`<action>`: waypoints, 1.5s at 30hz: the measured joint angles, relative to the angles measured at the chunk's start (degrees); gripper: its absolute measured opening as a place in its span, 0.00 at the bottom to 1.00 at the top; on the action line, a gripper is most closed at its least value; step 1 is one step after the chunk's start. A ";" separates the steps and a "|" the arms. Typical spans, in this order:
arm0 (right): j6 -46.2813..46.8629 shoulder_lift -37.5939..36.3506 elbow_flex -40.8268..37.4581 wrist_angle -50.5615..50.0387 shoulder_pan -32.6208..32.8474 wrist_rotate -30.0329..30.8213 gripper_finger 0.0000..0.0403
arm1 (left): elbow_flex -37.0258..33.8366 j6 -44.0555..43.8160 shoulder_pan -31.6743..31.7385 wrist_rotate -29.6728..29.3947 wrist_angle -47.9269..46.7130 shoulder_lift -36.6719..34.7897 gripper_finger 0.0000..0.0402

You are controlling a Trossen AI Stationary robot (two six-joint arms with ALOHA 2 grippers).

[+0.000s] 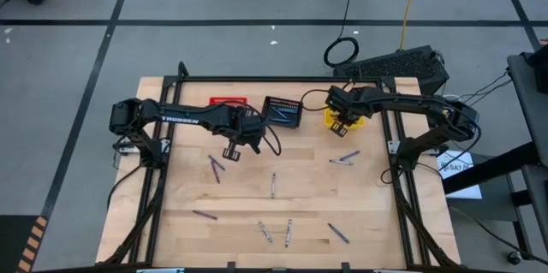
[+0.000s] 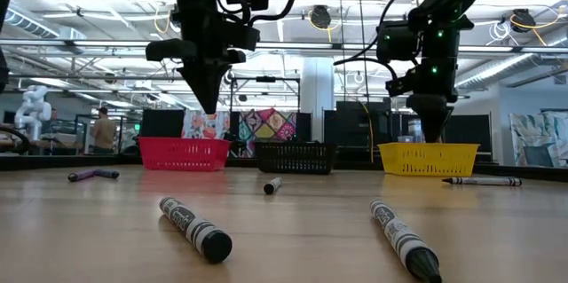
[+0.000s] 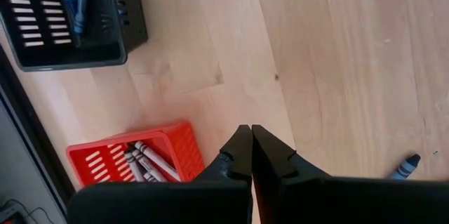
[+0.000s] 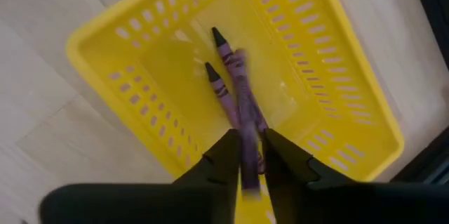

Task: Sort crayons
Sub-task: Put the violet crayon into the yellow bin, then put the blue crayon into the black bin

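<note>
- Nearest the low camera, two crayons lie loose on the tabletop.
- Right tool hangs over the yellow basket, clamped on a purple crayon (two already inside): the drop-off step.
- Next: part the fingers, then fetch another.
- Left tool, fingers together and empty, hovers near the red basket.

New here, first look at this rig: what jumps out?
The right gripper hangs over the yellow basket at the table's far right, a purple crayon between its fingers above others inside. The left gripper hovers shut and empty in front of the red basket. Loose crayons lie scattered over the near half of the table.
</note>
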 joint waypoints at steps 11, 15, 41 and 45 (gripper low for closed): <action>-0.06 0.00 0.06 -0.16 0.01 0.07 0.30 | 0.00 0.00 0.00 0.01 -0.54 0.00 0.00; 1.40 0.00 2.55 -3.42 0.02 0.06 0.31 | 0.00 -0.56 -0.16 0.02 -2.72 0.00 0.00; 21.64 -6.01 11.58 -21.29 16.47 -14.97 0.31 | -17.47 -15.39 -3.13 5.25 -3.04 -20.17 0.00; 24.44 -6.24 11.58 -20.67 19.67 -14.86 0.31 | -22.11 -13.80 -3.13 7.08 0.03 -21.69 0.00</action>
